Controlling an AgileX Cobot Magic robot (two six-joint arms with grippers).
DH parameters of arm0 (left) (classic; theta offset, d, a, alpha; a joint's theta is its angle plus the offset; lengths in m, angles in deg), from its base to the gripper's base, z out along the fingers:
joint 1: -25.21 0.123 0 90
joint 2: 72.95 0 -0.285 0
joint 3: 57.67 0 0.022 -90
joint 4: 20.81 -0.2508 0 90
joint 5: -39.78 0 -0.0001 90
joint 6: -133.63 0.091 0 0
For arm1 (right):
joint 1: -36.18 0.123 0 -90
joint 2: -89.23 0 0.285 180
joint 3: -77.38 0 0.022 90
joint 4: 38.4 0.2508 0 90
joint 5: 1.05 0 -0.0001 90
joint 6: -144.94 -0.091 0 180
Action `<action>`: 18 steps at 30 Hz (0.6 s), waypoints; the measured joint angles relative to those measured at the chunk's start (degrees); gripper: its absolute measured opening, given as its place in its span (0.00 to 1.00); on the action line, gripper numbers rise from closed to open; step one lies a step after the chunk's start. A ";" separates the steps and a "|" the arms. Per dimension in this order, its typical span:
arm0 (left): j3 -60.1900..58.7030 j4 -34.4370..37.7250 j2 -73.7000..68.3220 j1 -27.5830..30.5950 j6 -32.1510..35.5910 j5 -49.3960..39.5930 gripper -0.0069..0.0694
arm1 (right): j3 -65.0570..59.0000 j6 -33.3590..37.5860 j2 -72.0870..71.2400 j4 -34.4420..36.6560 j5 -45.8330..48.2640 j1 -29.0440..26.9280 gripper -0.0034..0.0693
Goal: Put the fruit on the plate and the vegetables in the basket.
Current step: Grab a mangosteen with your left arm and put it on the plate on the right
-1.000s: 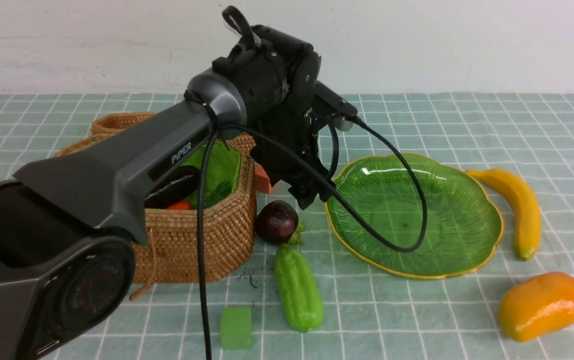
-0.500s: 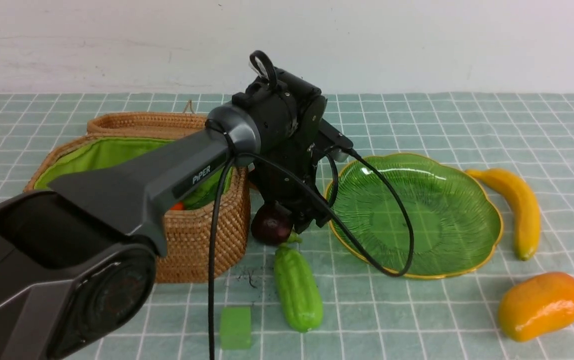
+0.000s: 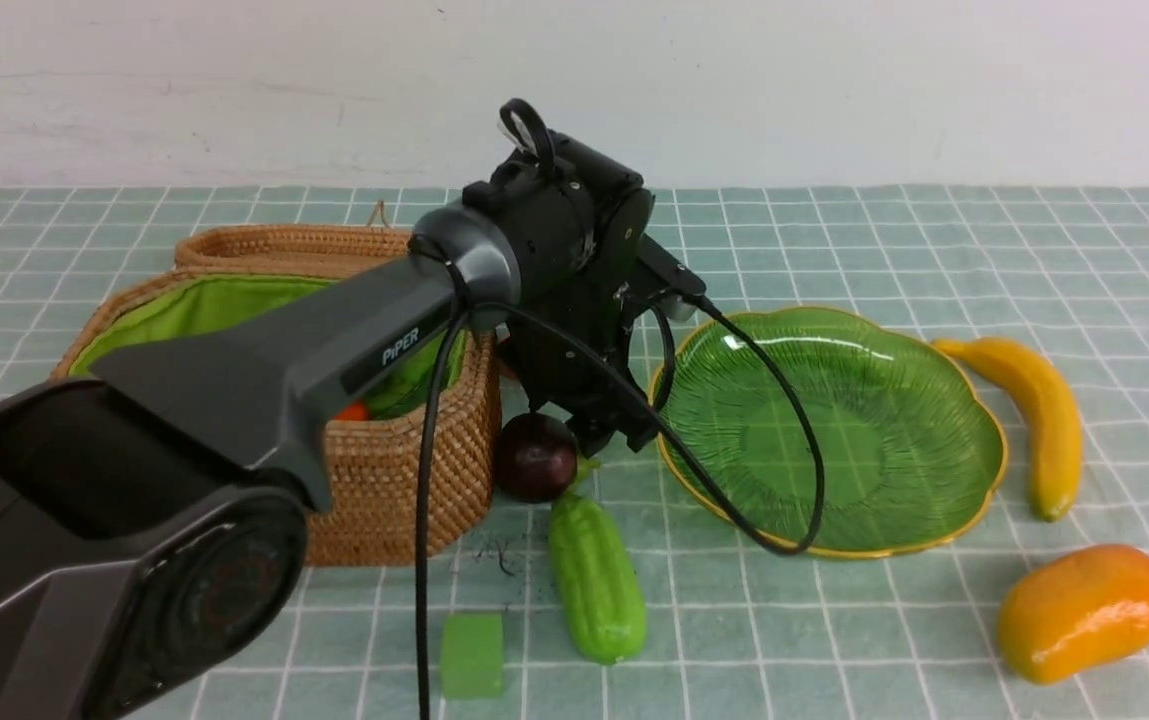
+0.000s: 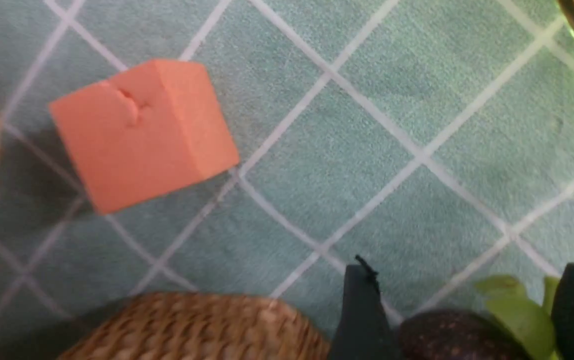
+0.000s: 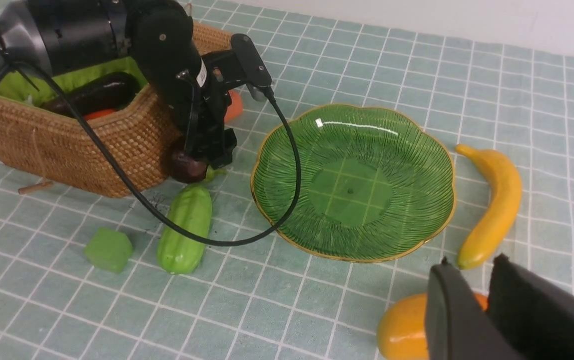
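purple mangosteen [image 3: 534,457] sits between fingers [image 4: 361,310] of the left hand [image 4: 466,300] beside the basket [image 3: 404,470]; grasped or not, unclear.

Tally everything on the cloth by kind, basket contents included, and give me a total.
Fruit: 3 (banana, mango, mangosteen)
Vegetables: 3 (gourd, eggplant, carrot)
Cubes: 2 (green cube, orange cube)
Containers: 2 (plate, basket)
Total: 10

Teal white-gridded cloth [image 3: 1084,260], ribbed gold-rimmed green plate [image 3: 904,430]
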 joint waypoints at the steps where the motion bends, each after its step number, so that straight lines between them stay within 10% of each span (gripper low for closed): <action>1: 0.00 -0.99 1.26 -0.90 3.86 -1.20 0.71 | 0.00 0.00 0.00 0.00 0.00 0.00 0.22; 9: -0.11 -0.76 5.80 -3.20 24.75 -5.42 0.71 | 0.00 1.11 0.00 0.00 0.31 0.00 0.23; 18: -1.18 -1.52 6.27 -2.40 28.89 -5.47 0.71 | 0.00 2.42 0.00 0.87 0.75 0.00 0.23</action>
